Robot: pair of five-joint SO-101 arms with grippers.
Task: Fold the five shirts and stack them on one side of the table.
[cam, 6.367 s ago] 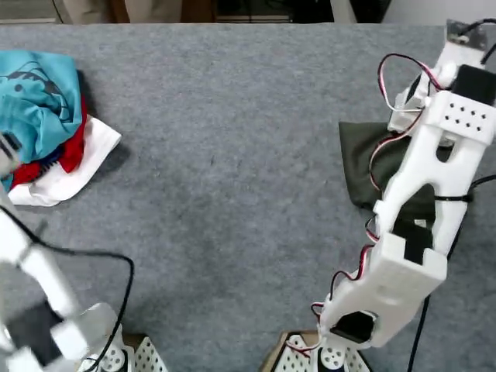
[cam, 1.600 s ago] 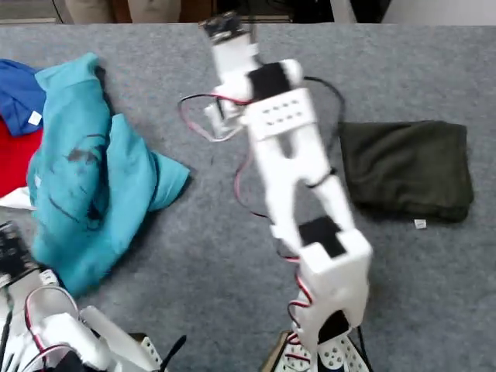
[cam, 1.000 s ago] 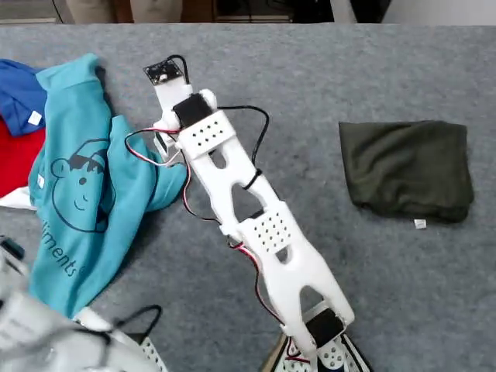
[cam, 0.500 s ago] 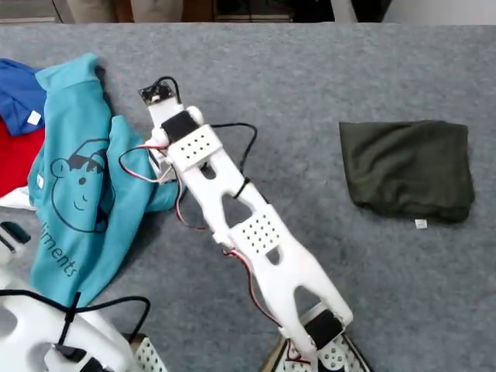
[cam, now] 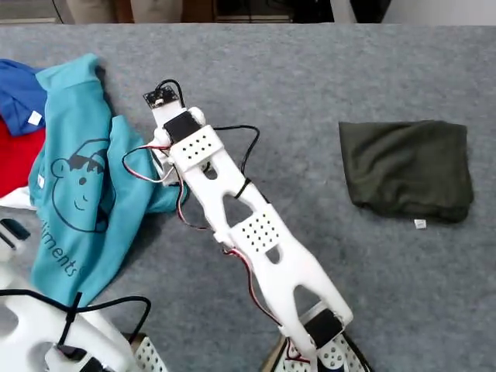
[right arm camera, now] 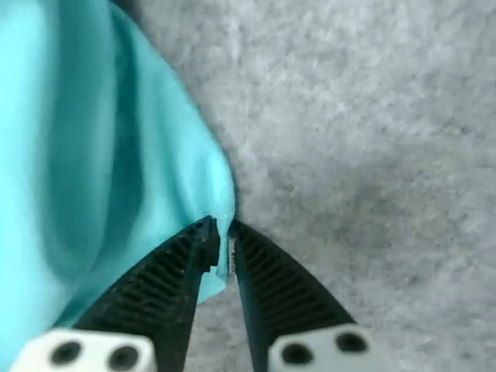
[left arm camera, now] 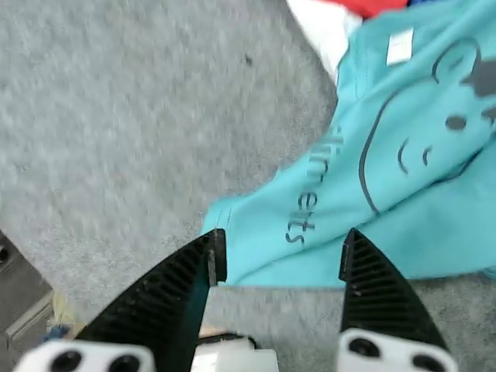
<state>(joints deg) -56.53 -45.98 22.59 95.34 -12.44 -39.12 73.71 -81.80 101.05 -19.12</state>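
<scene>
Right pincer [right arm camera: 222, 229] clamped on teal shirt [cam: 77, 155] edge after a long move; left pincer [left arm camera: 283, 242] wide.

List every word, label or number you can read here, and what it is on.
Teal shirt: dark lettering beside a drawn face; only part of a word shows, not readable whole.
Neck tag on the teal shirt: blurred, unreadable.
White tag on the blue shirt: too small.
Small label by the dark green shirt: too small.
</scene>
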